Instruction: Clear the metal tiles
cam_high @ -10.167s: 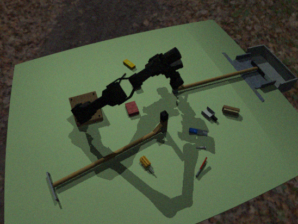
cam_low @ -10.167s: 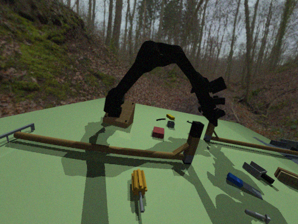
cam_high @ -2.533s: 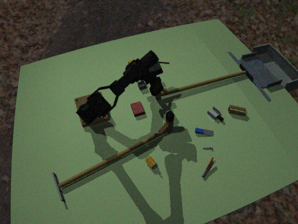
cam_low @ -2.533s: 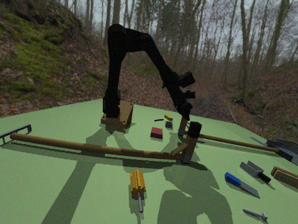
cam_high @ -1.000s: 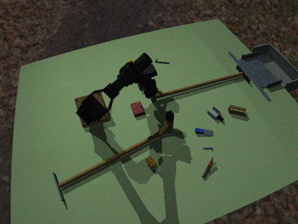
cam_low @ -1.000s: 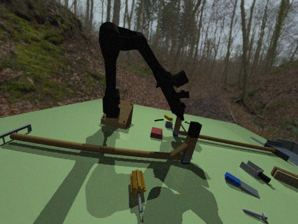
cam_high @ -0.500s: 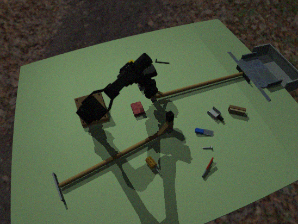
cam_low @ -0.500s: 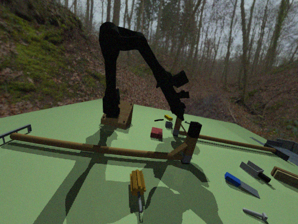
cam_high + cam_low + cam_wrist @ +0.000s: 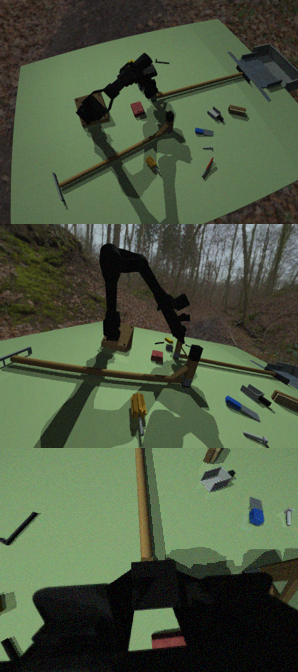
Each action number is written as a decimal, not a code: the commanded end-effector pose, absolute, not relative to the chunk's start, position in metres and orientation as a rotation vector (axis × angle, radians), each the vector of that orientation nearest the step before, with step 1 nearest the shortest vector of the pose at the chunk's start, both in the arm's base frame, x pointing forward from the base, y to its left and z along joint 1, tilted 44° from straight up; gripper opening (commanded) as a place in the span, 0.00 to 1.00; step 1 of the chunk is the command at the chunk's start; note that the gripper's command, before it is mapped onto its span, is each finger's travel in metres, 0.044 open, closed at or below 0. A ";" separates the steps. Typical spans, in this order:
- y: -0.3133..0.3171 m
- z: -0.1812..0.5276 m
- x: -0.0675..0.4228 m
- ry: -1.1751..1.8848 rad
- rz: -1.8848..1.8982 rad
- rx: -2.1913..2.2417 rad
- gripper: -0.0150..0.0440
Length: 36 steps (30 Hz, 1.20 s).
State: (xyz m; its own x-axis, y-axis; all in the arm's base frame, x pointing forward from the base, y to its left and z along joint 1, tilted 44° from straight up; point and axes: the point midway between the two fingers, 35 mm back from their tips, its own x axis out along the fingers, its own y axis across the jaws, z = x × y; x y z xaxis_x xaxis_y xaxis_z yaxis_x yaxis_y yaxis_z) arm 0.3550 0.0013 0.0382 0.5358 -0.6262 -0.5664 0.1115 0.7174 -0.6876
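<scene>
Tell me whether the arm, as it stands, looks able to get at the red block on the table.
Probably not right now. The gripper is shut on the long scraper's handle, so its fingers are taken. The red block lies close by, between gripper and base, with nothing over it; it looks reachable once the scraper is released.

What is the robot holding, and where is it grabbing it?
The tool is shut on the long scraper, gripping the upright handle at its near end, far from the blade.
</scene>
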 end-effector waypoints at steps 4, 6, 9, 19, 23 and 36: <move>0.002 0.038 0.355 0.906 -0.476 -0.642 0.25; 0.002 0.038 0.355 0.906 -0.476 -0.642 0.25; 0.001 0.038 0.355 0.907 -0.477 -0.642 0.25; 0.001 0.038 0.355 0.907 -0.477 -0.642 0.25; 0.002 0.039 0.353 0.908 -0.479 -0.640 0.25; 0.001 0.038 0.350 0.909 -0.483 -0.637 0.25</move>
